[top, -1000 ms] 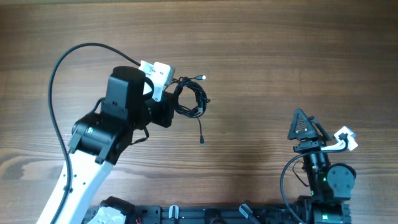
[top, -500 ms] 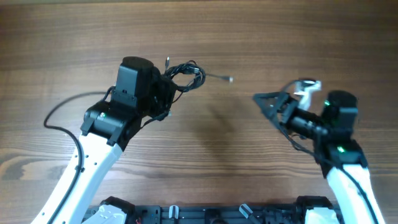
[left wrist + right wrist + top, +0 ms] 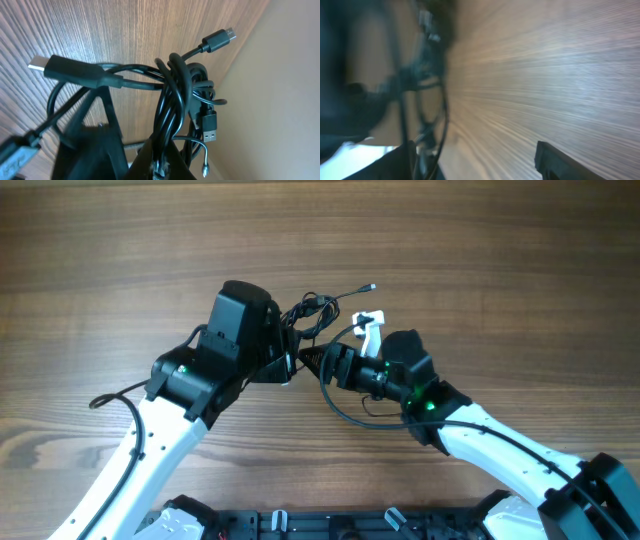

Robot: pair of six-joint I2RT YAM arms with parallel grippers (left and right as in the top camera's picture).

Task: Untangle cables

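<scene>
A: Where is the tangle of thin black cords (image 3: 312,312) with silvery plug ends?

B: Near the middle of the brown wood-grain table (image 3: 500,240), toward its far side, right at the tip of the left arm. The left pincer (image 3: 161,164) is clamped on it, with several strands bunched between its tips.

A: What does the left wrist view show of the knot?

B: Loops wound round one another above the grip. A small silvery-tipped plug (image 3: 226,35) pokes out to the upper right. A longer black plug with a pale flat end (image 3: 42,65) lies to the left, and a short black plug (image 3: 210,127) hangs down on the right.

A: And the right arm?

B: It reaches in from the right. The right pincer (image 3: 315,360) points at the tangle, just beside the left one's tips. Its wrist view is badly blurred, yet one dark finger (image 3: 560,161) shows at the lower right and the other at the lower left, well apart, so it stands wide. Blurred dark strands run close to the left-hand finger; whether they touch it I cannot tell.

A: Is the tangle lifted off the table?

B: Yes, the left pincer holds it well above the table
</scene>
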